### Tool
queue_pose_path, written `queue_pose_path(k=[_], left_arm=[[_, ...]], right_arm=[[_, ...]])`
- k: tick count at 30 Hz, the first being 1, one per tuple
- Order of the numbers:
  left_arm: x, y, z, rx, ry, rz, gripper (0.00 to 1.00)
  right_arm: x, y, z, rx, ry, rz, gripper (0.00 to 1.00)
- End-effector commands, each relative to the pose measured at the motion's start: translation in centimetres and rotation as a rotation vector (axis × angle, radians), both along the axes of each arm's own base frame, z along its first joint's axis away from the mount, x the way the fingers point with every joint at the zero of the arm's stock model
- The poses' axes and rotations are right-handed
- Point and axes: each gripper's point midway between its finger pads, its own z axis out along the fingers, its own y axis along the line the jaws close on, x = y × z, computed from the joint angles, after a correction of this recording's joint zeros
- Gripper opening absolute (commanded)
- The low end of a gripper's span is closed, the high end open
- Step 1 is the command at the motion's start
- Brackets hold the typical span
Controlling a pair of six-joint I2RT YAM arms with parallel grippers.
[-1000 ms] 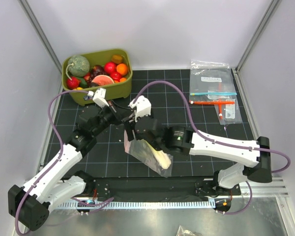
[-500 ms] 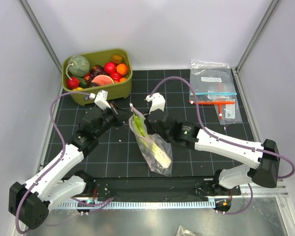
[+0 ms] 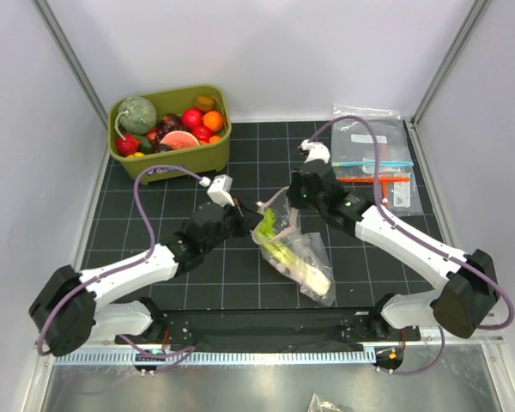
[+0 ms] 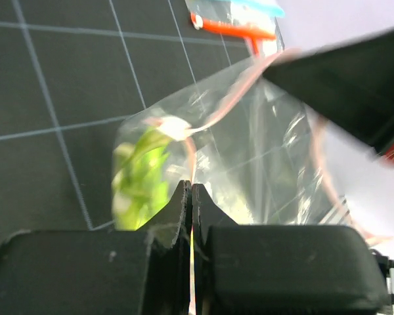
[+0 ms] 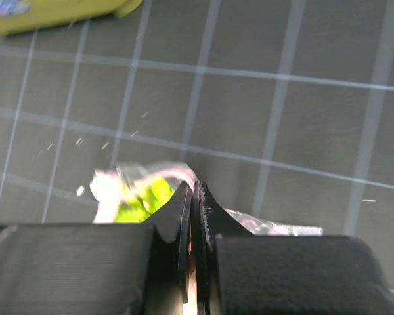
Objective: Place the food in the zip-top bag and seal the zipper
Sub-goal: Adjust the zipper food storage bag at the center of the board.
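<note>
The zip-top bag [image 3: 302,257] lies mid-mat with a green-white leek [image 3: 279,247] inside. Its mouth is lifted, and the pinkish zipper [image 3: 275,202] stretches between both grippers. My left gripper [image 3: 255,215] is shut on the zipper's left end. My right gripper [image 3: 289,202] is shut on the right end. In the left wrist view, the left gripper [image 4: 189,188] pinches the zipper [image 4: 231,98], with the leek [image 4: 141,178] behind the clear bag [image 4: 269,164]. In the right wrist view, the right gripper [image 5: 192,188] pinches the strip beside the leek [image 5: 143,197]. More food [image 3: 182,124] fills the bin.
The olive-green bin [image 3: 173,158] stands at the back left. Flat clear bags with blue and orange strips [image 3: 374,160] lie at the back right. White walls close in the mat on three sides. The right arm's black body [image 4: 354,85] looms close in the left wrist view.
The right gripper closed on the bag's mouth and swung to the back right. The left gripper moved right and nearer. The bag shifted right with its mouth now stretched between them.
</note>
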Motion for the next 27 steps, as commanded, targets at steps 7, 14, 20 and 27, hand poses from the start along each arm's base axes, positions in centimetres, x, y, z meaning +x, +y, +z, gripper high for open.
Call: queue_pose_path(k=[7,14,20,27], left_arm=[[3.1,-4.4,2.8,-0.064,-0.089,0.006,0.01],[3.6,-2.6,3.7,-0.001,-0.142,0.070,0.11],[5.2,0.7,2.9,0.067,-0.147,0.203,0.07],[6.2,1.0,1.9,0.083,-0.113,0.180,0.00]], right_arm=[[1.8,-1.6,9.1,0.052,-0.274,-0.020,0.01],[-0.1,1.0,9.1,0.005,-0.328,0.081,0.01],[-2.3,2.7,6.0,-0.048,-0.253,0.161,0.04],[-2.9,4.0,2.7,-0.200,-0.146,0.156,0.28]])
